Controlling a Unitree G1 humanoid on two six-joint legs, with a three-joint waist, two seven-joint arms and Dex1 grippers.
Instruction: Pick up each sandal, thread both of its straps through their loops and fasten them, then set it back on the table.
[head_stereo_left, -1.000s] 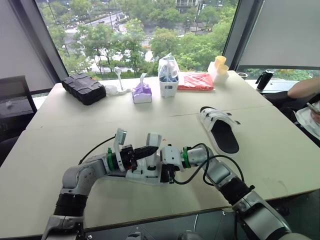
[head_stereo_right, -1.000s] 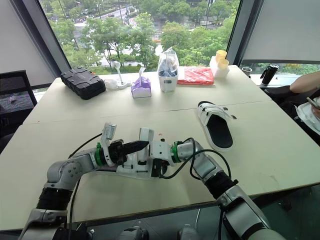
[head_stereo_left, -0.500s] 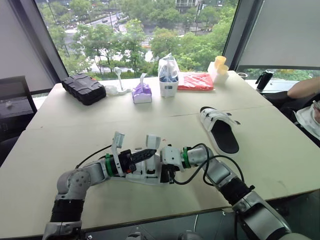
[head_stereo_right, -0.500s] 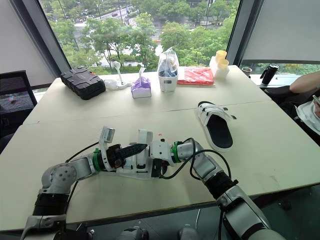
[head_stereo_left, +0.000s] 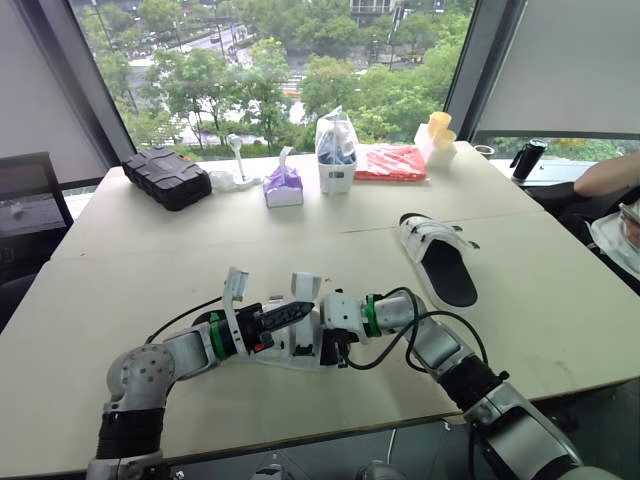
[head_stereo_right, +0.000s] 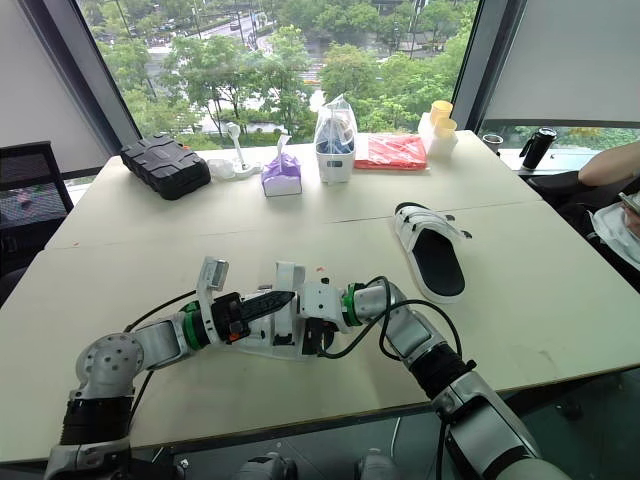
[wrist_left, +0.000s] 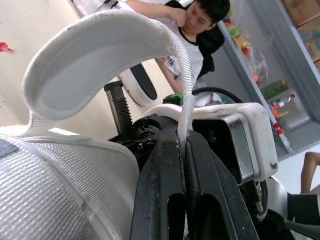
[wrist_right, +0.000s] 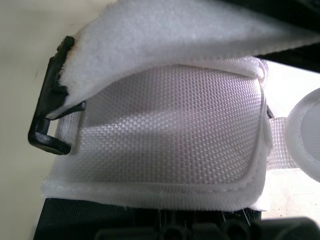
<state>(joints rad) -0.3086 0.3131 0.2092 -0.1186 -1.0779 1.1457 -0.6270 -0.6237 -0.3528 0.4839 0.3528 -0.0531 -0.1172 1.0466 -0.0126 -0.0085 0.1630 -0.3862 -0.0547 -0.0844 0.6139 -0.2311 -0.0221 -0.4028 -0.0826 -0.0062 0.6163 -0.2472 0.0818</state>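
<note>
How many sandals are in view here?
2. One sandal sits near the table's front edge, held by the left gripper; the other sandal lies farther back, right.

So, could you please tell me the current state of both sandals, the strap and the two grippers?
near sandal, between the two grippers, not fully fastened.
strap, unfastened, arched upward, tip pinched.
left gripper, shut on the strap.
right gripper, against the near sandal; grip unclear.
far sandal, sole down on the table, apart from both grippers; fastening unclear.
</note>
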